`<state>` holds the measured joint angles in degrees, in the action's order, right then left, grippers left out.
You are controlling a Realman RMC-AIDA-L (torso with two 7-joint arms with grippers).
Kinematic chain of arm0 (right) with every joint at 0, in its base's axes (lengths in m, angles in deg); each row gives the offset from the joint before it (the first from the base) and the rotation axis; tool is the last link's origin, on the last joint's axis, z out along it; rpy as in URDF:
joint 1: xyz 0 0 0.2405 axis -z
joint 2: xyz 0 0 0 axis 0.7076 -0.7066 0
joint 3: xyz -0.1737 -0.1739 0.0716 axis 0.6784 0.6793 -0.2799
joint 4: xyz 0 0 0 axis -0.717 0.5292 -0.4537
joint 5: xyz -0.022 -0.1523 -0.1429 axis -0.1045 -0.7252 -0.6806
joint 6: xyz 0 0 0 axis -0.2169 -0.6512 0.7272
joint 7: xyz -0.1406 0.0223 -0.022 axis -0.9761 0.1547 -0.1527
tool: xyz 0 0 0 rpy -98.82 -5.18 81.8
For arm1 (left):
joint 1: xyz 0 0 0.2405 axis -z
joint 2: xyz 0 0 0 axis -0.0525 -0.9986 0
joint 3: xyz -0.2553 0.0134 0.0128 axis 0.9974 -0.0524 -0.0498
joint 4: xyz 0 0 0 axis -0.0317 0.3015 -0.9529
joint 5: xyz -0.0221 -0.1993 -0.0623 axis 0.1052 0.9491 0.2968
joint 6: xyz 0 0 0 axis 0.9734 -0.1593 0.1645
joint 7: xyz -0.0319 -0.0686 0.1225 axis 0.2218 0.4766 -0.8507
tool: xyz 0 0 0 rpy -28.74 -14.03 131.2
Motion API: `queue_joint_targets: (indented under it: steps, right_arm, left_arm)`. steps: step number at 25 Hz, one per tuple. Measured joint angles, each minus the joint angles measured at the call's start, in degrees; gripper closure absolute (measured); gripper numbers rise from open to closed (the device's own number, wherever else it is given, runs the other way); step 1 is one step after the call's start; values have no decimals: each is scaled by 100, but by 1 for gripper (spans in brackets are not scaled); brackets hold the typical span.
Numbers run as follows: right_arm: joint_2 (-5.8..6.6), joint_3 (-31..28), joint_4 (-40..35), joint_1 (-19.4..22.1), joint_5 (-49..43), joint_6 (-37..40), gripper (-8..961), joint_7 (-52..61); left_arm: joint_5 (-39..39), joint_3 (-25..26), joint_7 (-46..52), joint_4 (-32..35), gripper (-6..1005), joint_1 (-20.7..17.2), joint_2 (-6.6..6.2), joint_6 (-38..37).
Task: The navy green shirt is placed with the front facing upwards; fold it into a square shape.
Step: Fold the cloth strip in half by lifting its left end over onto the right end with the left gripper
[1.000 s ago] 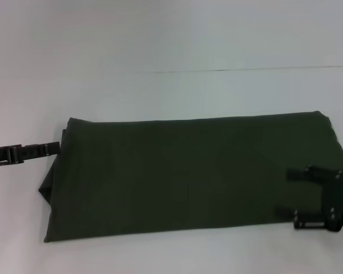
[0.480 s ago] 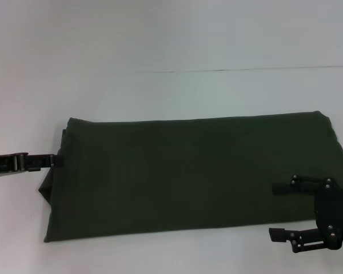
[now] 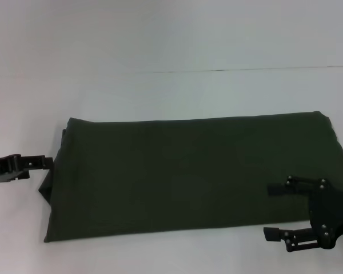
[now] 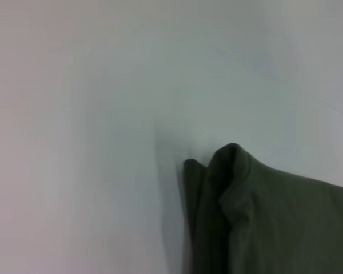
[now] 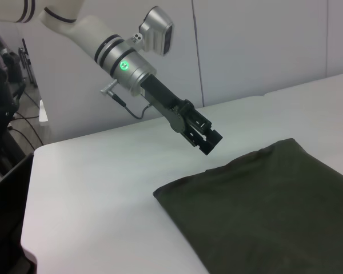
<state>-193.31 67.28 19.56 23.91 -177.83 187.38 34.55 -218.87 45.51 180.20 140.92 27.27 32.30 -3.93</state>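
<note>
- The navy green shirt (image 3: 197, 174) lies flat on the white table (image 3: 171, 91) in front of me, folded into a long band that runs across from my left to my right, plain green side up, no lettering showing
- Its far edge is straight; at my left end the folded layers bunch a little, and a small flap pokes out past the middle of the left edge
- My left gripper (image 3: 46, 162) hangs just off that left end of the shirt, about halfway along the short edge, tip very near the cloth; I cannot tell whether it touches
- From the right wrist view the same left gripper (image 5: 208, 141) is above the table, just beyond the middle of the shirt's short edge, and nothing hangs from it; whether its fingers are parted or closed I cannot tell
- In the left wrist view I see only the rumpled, layered end of the shirt (image 4: 274, 217) against the table top (image 4: 74, 142)
- My right gripper (image 3: 274, 211) is at the near right part of the shirt, fingers spread wide and pointing toward my left, one finger (image 3: 277, 189) over the cloth and the other over the bare table just past the near hem, gripping nothing
</note>
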Motion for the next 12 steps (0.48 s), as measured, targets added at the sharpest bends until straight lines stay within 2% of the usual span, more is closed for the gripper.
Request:
queue_joint_targets:
  steps: [12]
  right_arm:
    - [3, 12, 88, -69, 1, -82, 7, 2]
  left_arm:
    - [-13, -311, -34, -241, 208, -9, 31, 300]
